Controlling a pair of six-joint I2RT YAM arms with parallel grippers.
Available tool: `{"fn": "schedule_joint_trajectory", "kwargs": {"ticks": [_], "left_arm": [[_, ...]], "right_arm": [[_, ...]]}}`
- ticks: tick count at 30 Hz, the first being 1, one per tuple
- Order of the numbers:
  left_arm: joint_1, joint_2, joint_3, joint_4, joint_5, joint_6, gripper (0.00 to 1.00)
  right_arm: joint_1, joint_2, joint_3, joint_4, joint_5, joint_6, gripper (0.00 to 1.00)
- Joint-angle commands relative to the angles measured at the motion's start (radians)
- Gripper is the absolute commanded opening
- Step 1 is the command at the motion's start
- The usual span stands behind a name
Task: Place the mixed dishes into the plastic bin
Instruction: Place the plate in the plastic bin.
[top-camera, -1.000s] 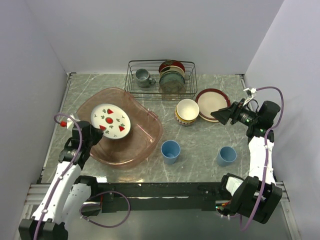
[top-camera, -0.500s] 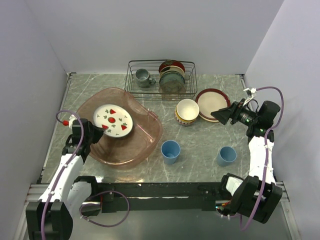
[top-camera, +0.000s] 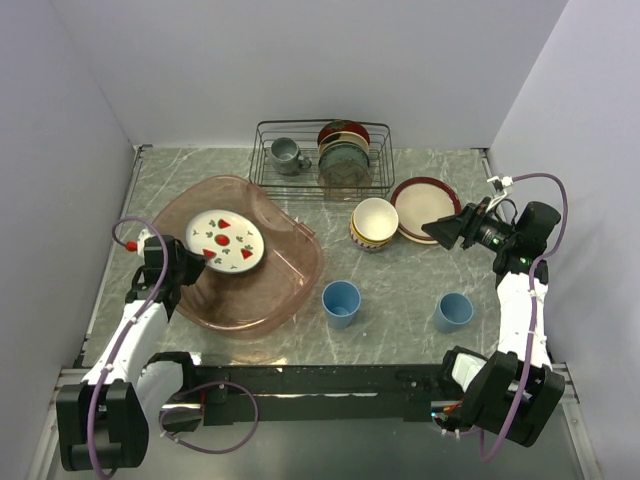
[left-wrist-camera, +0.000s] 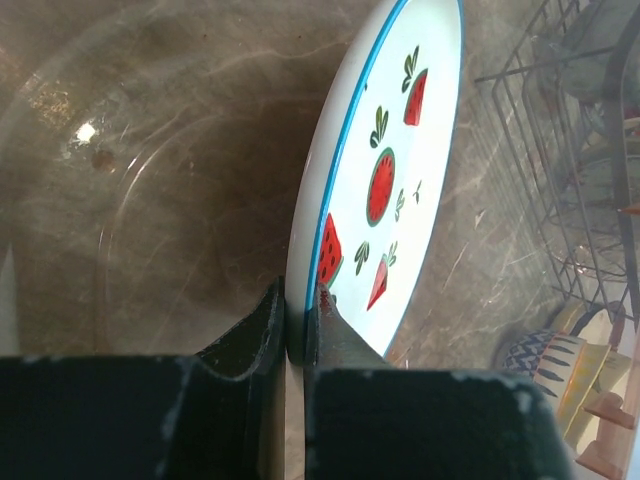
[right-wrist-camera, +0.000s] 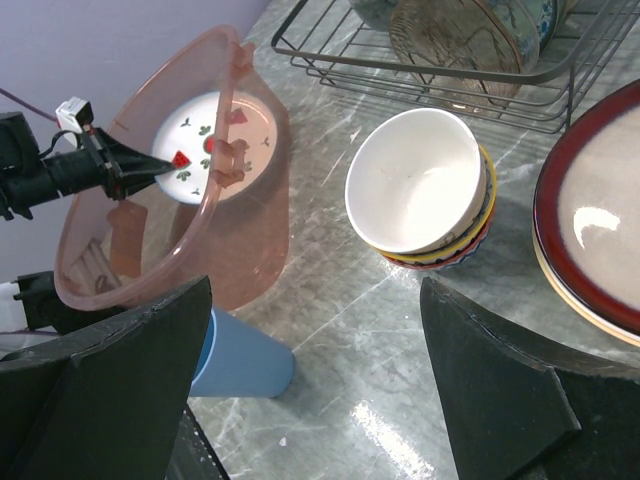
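The plastic bin (top-camera: 298, 288) fills the desk's (top-camera: 400, 285) left side, the watermelon-print plate (top-camera: 224, 241) within its rim. At the far edge stands the wire rack (top-camera: 380, 172), with stacked bowls (top-camera: 374, 223) and stacked plates (top-camera: 425, 205) before it. A cup (top-camera: 341, 302) and a second cup (top-camera: 453, 311) stand nearer the near edge.

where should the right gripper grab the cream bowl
Pinch the rim of the cream bowl on its right side, the side facing the right gripper, coming down from above with one finger inside. It sits upright, nested in the patterned bowl, so only its rim and upper wall are free.
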Motion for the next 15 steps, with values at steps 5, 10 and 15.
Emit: {"fn": "schedule_joint_trajectory", "kwargs": {"ticks": [5,10,15], "left_arm": [[0.015,0.010,0.028,0.155,0.031,-0.025,0.18],[0.018,0.021,0.031,0.158,0.035,-0.019,0.25],[0.021,0.044,0.036,0.155,0.039,-0.013,0.30]], "right_arm": [[-0.006,-0.004,0.003,0.017,-0.006,-0.007,0.92],[-0.004,-0.004,0.003,0.016,-0.006,-0.007,0.92],[-0.004,-0.005,0.003,0.016,-0.007,-0.007,0.92]]}}
